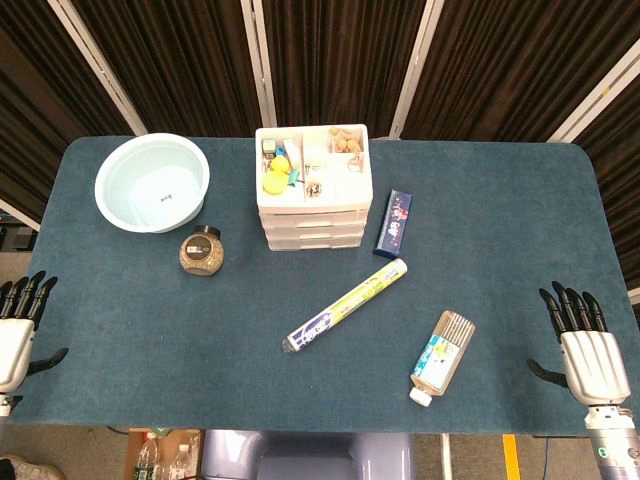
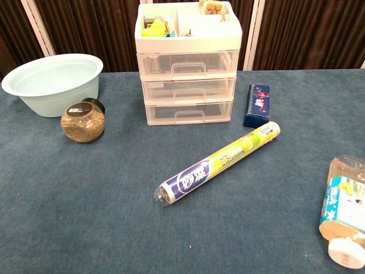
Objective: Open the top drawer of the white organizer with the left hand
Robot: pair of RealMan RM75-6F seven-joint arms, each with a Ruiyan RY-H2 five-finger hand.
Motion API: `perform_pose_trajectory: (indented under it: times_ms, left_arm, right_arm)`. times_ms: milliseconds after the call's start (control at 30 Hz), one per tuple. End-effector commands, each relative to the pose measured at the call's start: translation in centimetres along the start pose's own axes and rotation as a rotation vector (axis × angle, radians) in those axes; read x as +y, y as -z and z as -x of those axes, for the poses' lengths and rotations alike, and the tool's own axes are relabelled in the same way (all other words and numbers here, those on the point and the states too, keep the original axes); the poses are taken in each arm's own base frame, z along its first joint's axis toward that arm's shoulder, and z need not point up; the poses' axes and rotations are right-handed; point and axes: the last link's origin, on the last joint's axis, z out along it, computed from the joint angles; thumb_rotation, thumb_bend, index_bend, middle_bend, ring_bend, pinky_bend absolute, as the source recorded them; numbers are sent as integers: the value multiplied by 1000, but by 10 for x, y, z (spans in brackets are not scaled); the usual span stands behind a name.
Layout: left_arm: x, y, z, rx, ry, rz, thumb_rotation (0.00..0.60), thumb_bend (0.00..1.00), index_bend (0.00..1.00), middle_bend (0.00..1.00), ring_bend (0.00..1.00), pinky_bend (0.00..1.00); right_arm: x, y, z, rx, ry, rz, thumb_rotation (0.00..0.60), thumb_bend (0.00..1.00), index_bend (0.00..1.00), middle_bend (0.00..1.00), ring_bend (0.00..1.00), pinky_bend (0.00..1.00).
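Note:
The white organizer [image 1: 313, 185] stands at the back middle of the table, with an open tray of small items on top and three clear drawers below. Its top drawer [image 2: 187, 64] is pushed in, and its handle [image 2: 187, 67] faces me. My left hand [image 1: 17, 325] hovers above the table's near left edge, fingers apart and holding nothing, far from the organizer. My right hand [image 1: 585, 347] hovers above the near right edge, fingers apart and empty. Neither hand shows in the chest view.
A pale blue bowl [image 1: 152, 181] sits at the back left with a jar of grains [image 1: 201, 251] in front of it. A blue box [image 1: 394, 223] lies right of the organizer. A rolled tube [image 1: 346, 304] and a bottle [image 1: 442, 357] lie nearer the front.

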Motion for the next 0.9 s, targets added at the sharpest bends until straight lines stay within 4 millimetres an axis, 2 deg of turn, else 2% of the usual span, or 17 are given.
perform_pose_trajectory:
  times_ms: [33, 900]
  left_arm:
    - [0, 0, 0, -1, -1, 1, 600, 53, 0, 0, 0, 31]
    - [3, 2, 1, -16, 4, -3, 600, 56, 0, 0, 0, 31]
  right_arm:
    - [0, 0, 0, 1, -2, 0, 600, 68, 0, 0, 0, 0]
    - [0, 1, -2, -3, -14, -4, 600, 68, 0, 0, 0, 0]
